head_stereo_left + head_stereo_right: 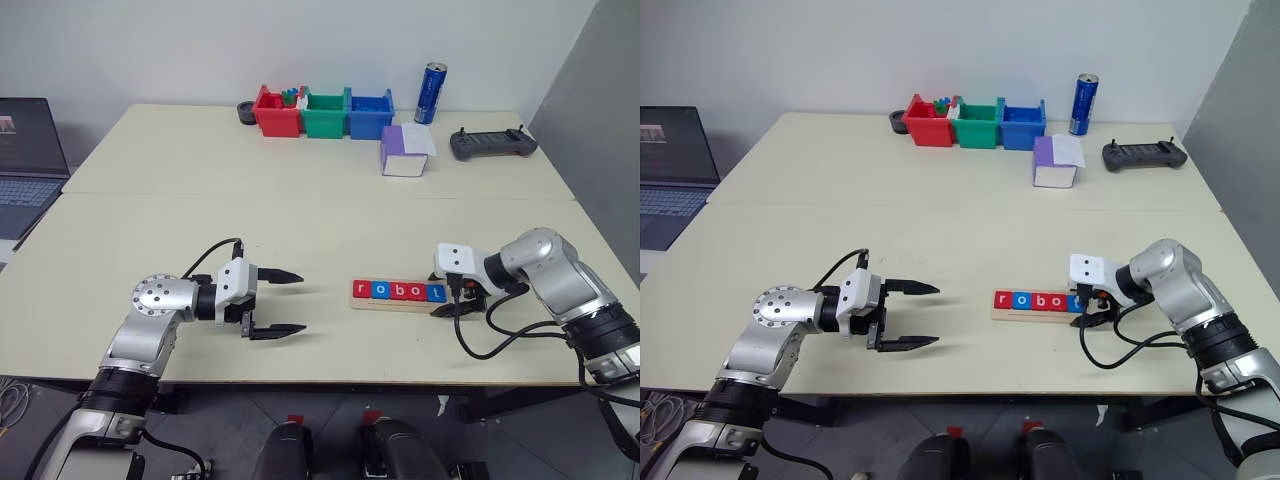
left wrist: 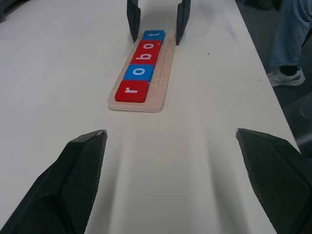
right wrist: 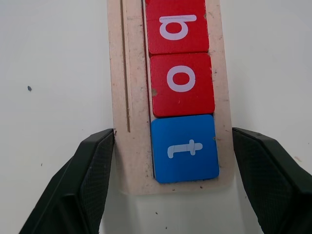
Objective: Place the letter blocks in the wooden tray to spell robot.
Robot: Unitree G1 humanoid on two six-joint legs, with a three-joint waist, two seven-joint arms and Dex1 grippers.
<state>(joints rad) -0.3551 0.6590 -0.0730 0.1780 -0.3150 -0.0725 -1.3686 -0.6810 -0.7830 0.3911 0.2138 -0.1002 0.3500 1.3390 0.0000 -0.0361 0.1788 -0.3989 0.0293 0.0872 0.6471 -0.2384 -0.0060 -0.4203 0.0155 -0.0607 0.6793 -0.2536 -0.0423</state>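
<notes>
Wooden tray (image 1: 398,303) lying left-right, letter blocks (image 1: 398,291) reading rightward

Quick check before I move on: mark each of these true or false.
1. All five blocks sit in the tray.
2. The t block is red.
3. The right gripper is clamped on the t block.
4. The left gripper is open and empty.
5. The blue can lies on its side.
1. True: five blocks fill the tray, reading r, o, b, o, t.
2. False: the t block is blue.
3. False: the right gripper is open, its fingers standing either side of the tray's end.
4. True: the left gripper holds nothing.
5. False: the can stands upright at the table's far edge.
</notes>
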